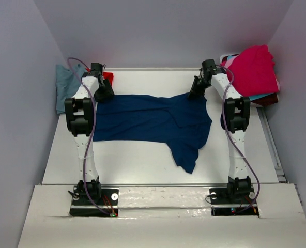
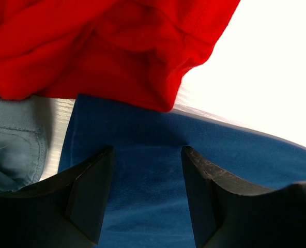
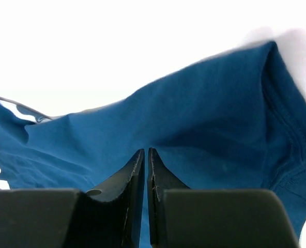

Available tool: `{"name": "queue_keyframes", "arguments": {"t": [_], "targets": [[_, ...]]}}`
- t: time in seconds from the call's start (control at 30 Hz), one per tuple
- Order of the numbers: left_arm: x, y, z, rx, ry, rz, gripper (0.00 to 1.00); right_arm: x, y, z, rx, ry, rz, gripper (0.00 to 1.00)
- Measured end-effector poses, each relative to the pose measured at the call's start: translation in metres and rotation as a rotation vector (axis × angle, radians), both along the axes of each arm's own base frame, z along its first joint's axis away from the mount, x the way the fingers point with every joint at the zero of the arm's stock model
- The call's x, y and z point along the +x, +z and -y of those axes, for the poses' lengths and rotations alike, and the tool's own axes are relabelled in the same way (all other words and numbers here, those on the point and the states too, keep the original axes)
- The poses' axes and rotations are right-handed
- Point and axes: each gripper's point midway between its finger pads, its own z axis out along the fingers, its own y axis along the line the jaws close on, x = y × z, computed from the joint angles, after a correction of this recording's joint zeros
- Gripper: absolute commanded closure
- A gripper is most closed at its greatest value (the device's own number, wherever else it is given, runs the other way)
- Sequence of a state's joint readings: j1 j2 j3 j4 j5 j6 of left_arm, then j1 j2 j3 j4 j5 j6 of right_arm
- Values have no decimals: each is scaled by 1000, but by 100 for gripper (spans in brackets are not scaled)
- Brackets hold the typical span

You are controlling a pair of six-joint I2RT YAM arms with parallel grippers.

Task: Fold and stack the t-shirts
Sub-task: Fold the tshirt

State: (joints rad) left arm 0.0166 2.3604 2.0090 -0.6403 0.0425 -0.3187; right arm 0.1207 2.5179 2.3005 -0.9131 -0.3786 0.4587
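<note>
A navy t-shirt [image 1: 153, 121] lies spread across the middle of the white table [image 1: 142, 160], plain side up, one sleeve trailing toward the front. My left gripper [image 1: 104, 94] is open just above the shirt's far left corner; in the left wrist view [image 2: 148, 152] its jaws straddle navy cloth [image 2: 142, 191] without gripping it. My right gripper [image 1: 196, 93] is at the shirt's far right corner. In the right wrist view [image 3: 146, 151] its jaws are pressed together just above the navy cloth [image 3: 204, 134], with nothing between them.
A red tee [image 1: 107, 76] [image 2: 101, 46] and a dusty blue-grey tee [image 1: 66, 85] [image 2: 13, 150] lie crumpled at the far left, beside my left gripper. A pile with a magenta tee [image 1: 254, 70] on top sits at the far right, over turquoise and maroon cloth. Walls close in on both sides.
</note>
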Motion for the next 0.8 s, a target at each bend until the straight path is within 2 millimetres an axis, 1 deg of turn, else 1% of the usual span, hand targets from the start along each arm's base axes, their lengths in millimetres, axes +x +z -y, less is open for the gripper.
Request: {"name": "queue_keyframes", "arguments": {"t": [0.2, 0.33, 0.47, 0.63, 0.8], "targets": [[0, 0, 0, 12, -3, -1, 33, 5, -4, 1, -2, -9, 3, 88], [0, 0, 1, 20, -7, -1, 33, 15, -14, 3, -18, -17, 14, 89], [-1, -1, 1, 34, -9, -2, 33, 22, -15, 5, -33, -25, 28, 88], [-1, -1, 1, 47, -13, -4, 33, 26, -16, 17, -107, -49, 38, 88], [-1, -1, 1, 48, -14, -4, 33, 28, -19, 36, -189, -90, 35, 88]]}}
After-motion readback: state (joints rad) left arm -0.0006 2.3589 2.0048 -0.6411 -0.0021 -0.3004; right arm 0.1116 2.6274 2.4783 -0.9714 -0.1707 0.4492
